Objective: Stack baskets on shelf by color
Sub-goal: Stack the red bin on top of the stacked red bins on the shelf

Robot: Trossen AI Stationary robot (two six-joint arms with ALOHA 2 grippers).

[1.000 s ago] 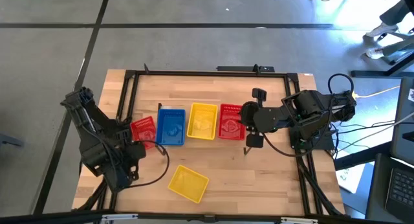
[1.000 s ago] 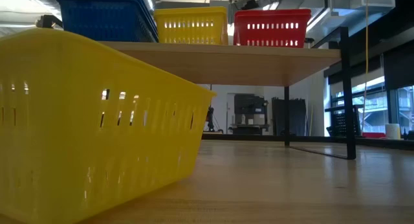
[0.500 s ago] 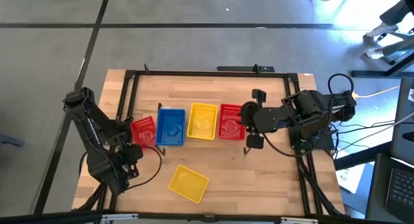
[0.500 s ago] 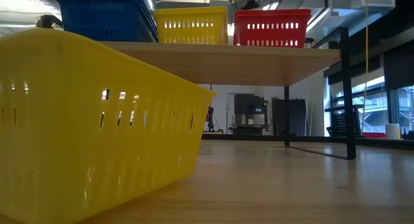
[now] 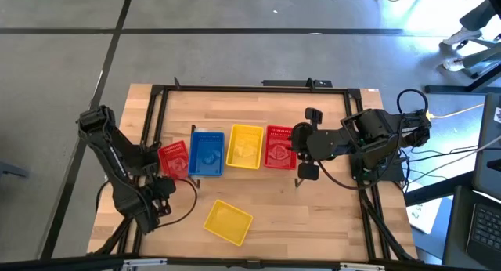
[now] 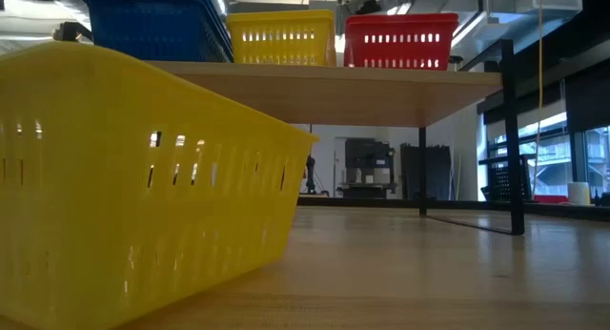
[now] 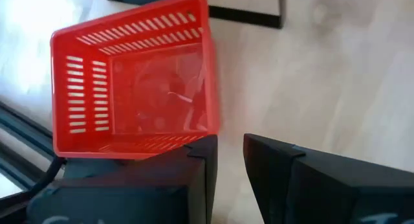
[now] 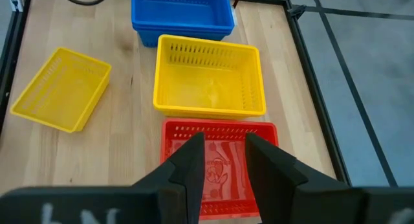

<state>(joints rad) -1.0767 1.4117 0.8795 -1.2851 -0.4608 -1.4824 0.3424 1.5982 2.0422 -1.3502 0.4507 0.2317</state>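
Jaws parted and gripping nothing, left gripper (image 7: pixel 229 160) hovered just beside the lone red perforated plastic basket (image 5: pixel 174 159) left of the low light-wood shelf (image 6: pixel 381 87), probably lining up a grasp.

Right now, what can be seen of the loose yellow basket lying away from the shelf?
The loose yellow basket is a small rectangular plastic tub with slotted, perforated sides and an open top. It looks empty. It sits upright on the wooden tabletop, turned at an angle to the table's edges, in front of the shelf and apart from the other baskets. Neither gripper touches it. In the low view it fills the near left.
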